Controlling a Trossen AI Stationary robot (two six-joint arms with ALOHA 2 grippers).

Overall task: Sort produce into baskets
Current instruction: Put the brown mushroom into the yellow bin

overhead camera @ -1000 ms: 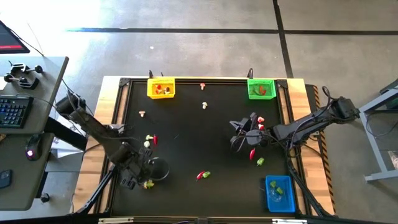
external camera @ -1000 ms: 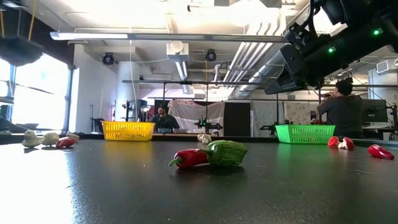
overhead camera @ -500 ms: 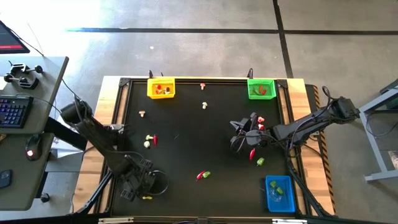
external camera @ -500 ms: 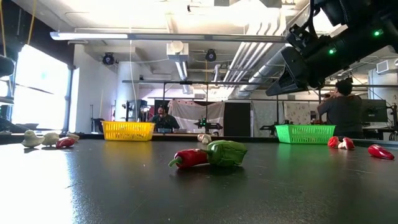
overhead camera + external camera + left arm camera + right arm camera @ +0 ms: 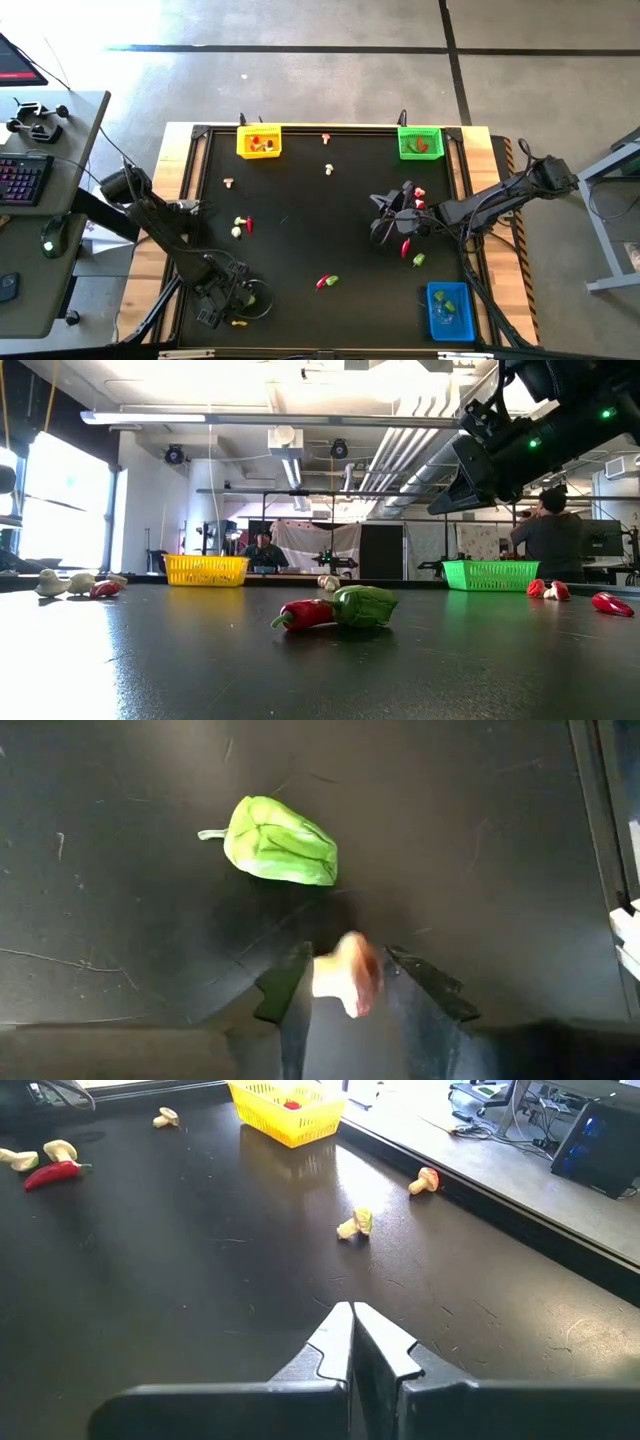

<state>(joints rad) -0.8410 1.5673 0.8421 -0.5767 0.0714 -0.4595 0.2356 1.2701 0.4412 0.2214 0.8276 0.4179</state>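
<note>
At the near left of the table (image 5: 290, 250), a cream-white piece (image 5: 345, 975) is seen between the parted fingers of the left gripper (image 5: 345, 995), beside a green pepper (image 5: 280, 842). Whether it is gripped cannot be told. Right of centre, the right gripper (image 5: 352, 1342) is held shut and empty. The yellow basket (image 5: 259, 141), green basket (image 5: 419, 142) and blue basket (image 5: 450, 310) are placed far left, far right and near right.

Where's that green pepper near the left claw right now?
The green pepper lies on the black table at its near left corner, just ahead of the left gripper, which has a small cream piece between its fingers.
</note>
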